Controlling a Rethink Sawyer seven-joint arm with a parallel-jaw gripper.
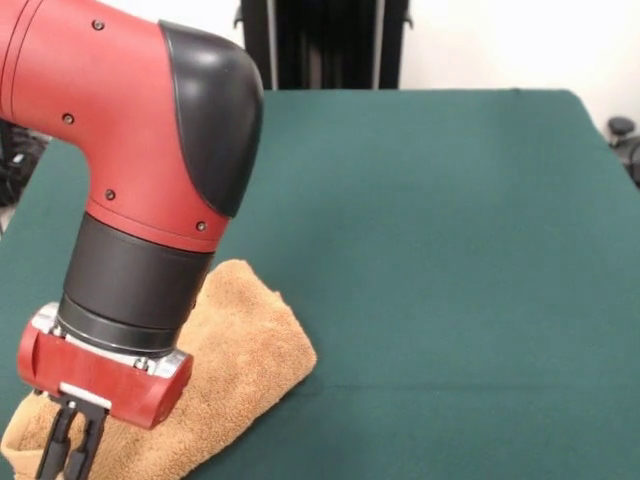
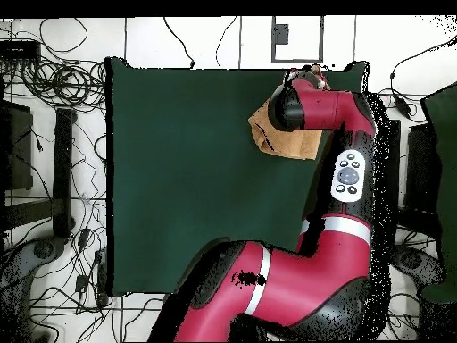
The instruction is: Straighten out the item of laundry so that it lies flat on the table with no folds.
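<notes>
In the front view the jaws of the gripper (image 1: 70,450) run off the bottom edge, their tips cut off, so whether they are apart or together cannot be told; behind them the orange-tan towel (image 1: 250,345) lies rumpled at the near left corner of the green surface (image 1: 450,250); the overhead view hides the gripper under the arm (image 2: 335,134) and shows only part of the towel (image 2: 268,125)

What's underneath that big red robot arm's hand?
An orange-tan towel lies bunched on the green table under the gripper. The arm covers part of the towel, so its full shape can't be seen.
</notes>
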